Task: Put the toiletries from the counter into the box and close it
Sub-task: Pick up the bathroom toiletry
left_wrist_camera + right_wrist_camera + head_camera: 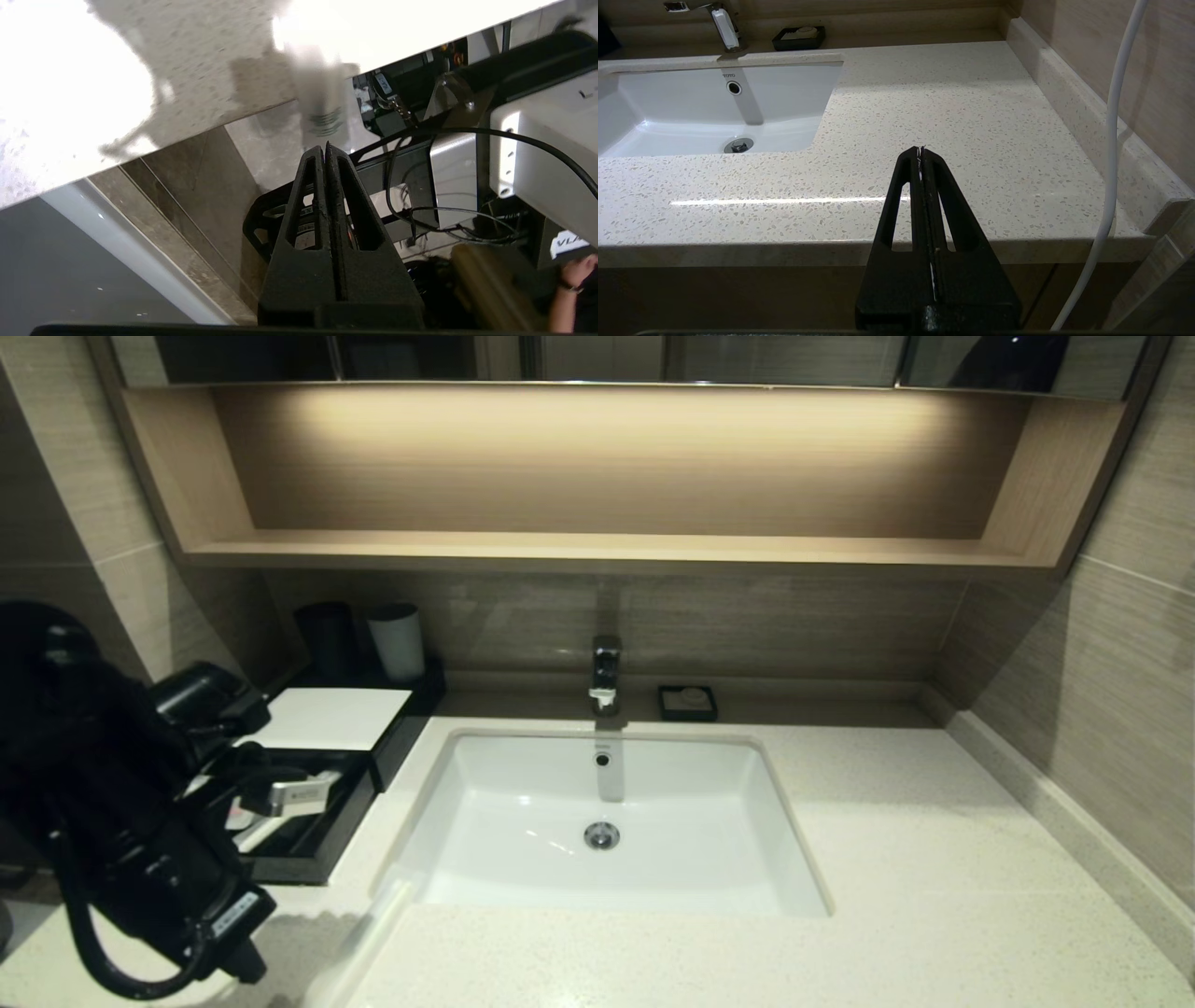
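A black box (pixel 313 863) stands open at the counter's left, beside the sink. A silver-white toiletry pack (pixel 301 794) lies in it, and a white flat panel (pixel 327 719) covers its far part. My left arm (pixel 121 803) hangs in front of the box and hides part of it. My left gripper (pixel 325 147) is shut and points down past the counter's front edge (pixel 196 133). A blurred whitish tube-like thing (pixel 322 93) shows just beyond its tips; I cannot tell whether it is held. My right gripper (pixel 921 148) is shut and empty, low at the counter's front right.
A white sink (pixel 523 859) with a faucet (pixel 605 672) fills the middle. A black soap dish (pixel 687 702) sits behind it. A black cup (pixel 327 639) and a white cup (pixel 397 639) stand behind the box. A white cable (pixel 1115 140) hangs at the right.
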Motion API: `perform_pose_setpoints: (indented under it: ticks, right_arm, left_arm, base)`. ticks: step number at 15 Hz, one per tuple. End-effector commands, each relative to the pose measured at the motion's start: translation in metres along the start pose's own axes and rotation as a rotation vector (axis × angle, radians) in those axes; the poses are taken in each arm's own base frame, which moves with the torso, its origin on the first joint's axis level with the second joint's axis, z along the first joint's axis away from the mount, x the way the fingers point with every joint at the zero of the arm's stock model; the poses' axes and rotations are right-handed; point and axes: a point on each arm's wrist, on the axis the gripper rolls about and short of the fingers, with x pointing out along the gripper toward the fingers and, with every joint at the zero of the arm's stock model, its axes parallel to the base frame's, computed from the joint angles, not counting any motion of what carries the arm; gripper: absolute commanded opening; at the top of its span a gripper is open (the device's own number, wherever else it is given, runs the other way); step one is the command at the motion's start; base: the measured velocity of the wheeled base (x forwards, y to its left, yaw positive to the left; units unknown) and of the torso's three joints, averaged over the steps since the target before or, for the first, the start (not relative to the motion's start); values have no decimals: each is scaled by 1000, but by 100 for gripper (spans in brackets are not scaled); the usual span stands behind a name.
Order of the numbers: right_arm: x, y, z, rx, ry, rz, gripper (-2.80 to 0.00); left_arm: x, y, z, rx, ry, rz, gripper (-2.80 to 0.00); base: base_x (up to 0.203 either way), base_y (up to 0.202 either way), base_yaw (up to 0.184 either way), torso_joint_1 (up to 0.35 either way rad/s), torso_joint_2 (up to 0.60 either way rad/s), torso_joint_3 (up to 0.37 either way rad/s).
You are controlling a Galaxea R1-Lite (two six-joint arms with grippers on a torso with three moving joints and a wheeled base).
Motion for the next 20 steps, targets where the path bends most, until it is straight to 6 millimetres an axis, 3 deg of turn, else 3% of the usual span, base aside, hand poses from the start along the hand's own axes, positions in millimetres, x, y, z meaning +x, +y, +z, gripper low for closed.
perform_pose_setpoints:
  ticks: [1,3,7,15,20]
  right_arm:
    - [0,0,0,1,-1,1,-280]
    - [0,0,0,1,-1,1,-280]
    - [0,0,0,1,-1,1,-280]
    - [0,0,0,1,-1,1,-280]
    - [0,0,0,1,-1,0,-280]
  left_arm:
    - [17,-18,13,89,73,-26,0]
    - [34,-29,24,123,139,-42,0]
    - [52,-26,37,104,150,9,0]
    - [55,-19,12,26,268,101,0]
    - [70,-17,18,29,232,95,0]
  base:
    - [0,0,0,0,0,0]
    - [0,0,0,0,0,0]
    - [0,0,0,0,0,0]
    - [0,0,0,0,0,0]
    - [0,0,0,0,0,0]
